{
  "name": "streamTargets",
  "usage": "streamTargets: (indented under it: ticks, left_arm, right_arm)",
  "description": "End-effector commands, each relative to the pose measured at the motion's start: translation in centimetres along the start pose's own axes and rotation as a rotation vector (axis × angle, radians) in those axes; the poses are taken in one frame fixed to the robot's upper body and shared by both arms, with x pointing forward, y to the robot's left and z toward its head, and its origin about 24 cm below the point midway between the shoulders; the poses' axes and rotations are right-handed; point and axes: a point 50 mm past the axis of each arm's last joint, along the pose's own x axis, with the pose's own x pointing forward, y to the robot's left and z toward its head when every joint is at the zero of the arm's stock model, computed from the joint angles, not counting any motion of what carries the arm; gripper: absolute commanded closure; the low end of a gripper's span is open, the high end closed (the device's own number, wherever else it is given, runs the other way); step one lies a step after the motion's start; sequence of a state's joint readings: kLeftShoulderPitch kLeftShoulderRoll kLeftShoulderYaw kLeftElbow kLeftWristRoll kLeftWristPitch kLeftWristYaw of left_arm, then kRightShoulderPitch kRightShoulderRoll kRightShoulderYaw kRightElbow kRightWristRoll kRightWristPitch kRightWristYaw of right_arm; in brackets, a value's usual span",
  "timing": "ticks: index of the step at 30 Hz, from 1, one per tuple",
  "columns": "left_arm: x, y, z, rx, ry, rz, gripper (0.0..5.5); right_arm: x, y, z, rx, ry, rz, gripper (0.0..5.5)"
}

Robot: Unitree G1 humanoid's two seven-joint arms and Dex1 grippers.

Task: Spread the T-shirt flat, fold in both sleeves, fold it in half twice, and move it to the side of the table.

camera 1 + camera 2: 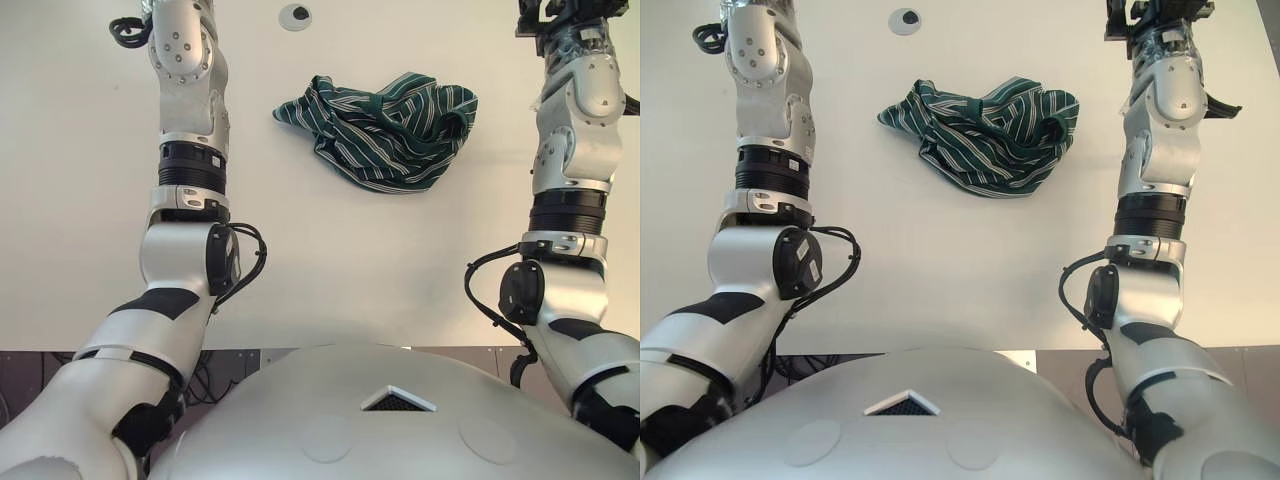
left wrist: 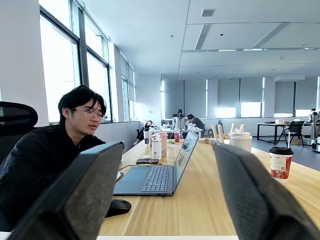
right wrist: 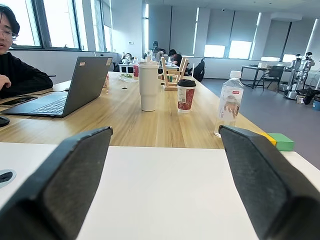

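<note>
Soft, crumpled striped cloth T-shirt (image 1: 385,130) on smooth matt table (image 1: 300,270); tool pads (image 3: 75,185) seemingly matt, rubbery.

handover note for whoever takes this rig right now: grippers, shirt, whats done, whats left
Left gripper: open, empty, held out left of the shirt.
Right gripper: open, empty, held out right of the shirt.
T-shirt: crumpled in a heap on the table, between the two arms, touched by neither.
Done: nothing yet.
Left: spread it flat, fold in both sleeves, halve it twice, move it to the table's side.
</note>
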State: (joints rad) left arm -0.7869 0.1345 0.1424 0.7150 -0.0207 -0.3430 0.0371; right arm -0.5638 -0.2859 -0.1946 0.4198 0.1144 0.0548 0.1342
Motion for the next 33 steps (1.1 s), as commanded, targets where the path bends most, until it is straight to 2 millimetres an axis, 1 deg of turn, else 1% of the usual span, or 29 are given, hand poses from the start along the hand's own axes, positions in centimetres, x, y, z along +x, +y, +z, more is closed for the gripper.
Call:
streamTargets:
  ticks: [1, 5, 14, 20, 23, 27, 29, 33]
  left_arm:
    - [0.1, -0.9, 0.2, 0.032, -0.028, -0.082, 2.24]
    - [-0.2, -0.8, -0.2, 0.013, -0.011, -0.102, 2.24]
    - [-0.4, -1.3, -0.5, 0.005, 0.005, -0.14, 2.24]
    - [-0.4, -0.8, -0.7, 0.018, 0.03, -0.161, 2.24]
    - [-0.3, -0.9, -0.8, -0.012, 0.055, -0.192, 2.24]
    - [-0.4, -0.9, -1.0, -0.037, 0.083, -0.249, 2.24]
    - [-0.4, -0.8, -1.0, -0.027, 0.091, -0.256, 2.24]
    - [-0.4, -1.0, -0.9, -0.011, 0.099, -0.301, 2.24]
  right_arm:
    - [0.8, 0.5, 0.6, -0.012, -0.021, 0.037, 1.58]
    - [0.8, 0.5, 0.4, 0.018, -0.006, 0.085, 1.58]
    - [0.8, 1.3, 0.2, 0.025, 0.001, 0.153, 1.58]
    - [0.6, 1.4, 0.0, 0.013, 0.013, 0.168, 1.58]
    - [0.7, 1.4, -0.2, 0.003, 0.036, 0.18, 1.58]
    - [1.0, 1.3, 0.1, -0.012, 0.0, 0.174, 1.58]
    - [0.9, 1.3, 0.1, -0.038, 0.001, 0.191, 1.58]
    - [0.6, 1.3, -0.1, -0.018, 0.002, 0.227, 1.58]
